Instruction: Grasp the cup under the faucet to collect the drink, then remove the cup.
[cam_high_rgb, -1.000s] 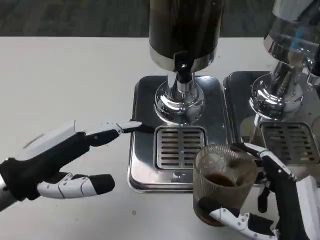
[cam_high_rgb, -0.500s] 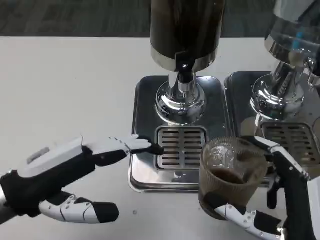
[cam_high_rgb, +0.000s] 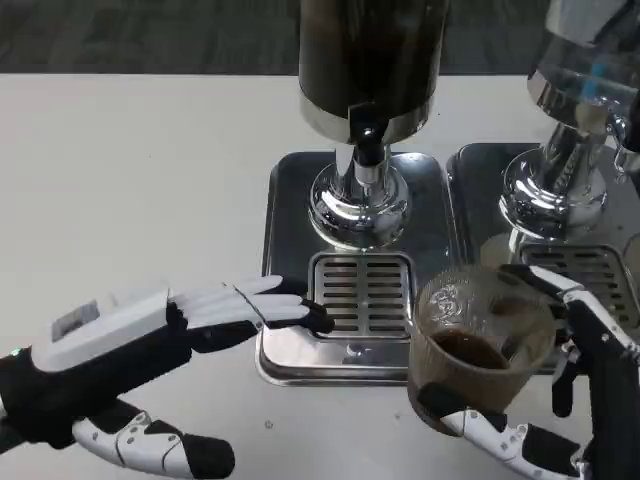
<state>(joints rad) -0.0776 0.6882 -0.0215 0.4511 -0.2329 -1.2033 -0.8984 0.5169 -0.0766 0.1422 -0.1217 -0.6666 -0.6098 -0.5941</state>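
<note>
A clear ribbed cup (cam_high_rgb: 480, 345) with dark drink in its bottom is held by my right hand (cam_high_rgb: 570, 400) at the lower right, lifted and tilted, just right of the drip grate (cam_high_rgb: 362, 293). The dark dispenser (cam_high_rgb: 370, 60) stands above on its chrome foot, its black faucet (cam_high_rgb: 366, 140) over the grate. My left hand (cam_high_rgb: 150, 350) hovers at the left with fingers spread and nothing in it, its fingertips (cam_high_rgb: 300, 312) above the left edge of the steel tray (cam_high_rgb: 290, 190).
A second dispenser (cam_high_rgb: 585, 70) with its own tray and grate (cam_high_rgb: 590, 275) stands at the right, close behind my right hand. White tabletop (cam_high_rgb: 130, 170) stretches to the left and far side.
My right hand has raised the cup a little, shifting it only slightly, still beside the grate. My left hand has slid right and nearer, its fingertips now at the tray's edge.
</note>
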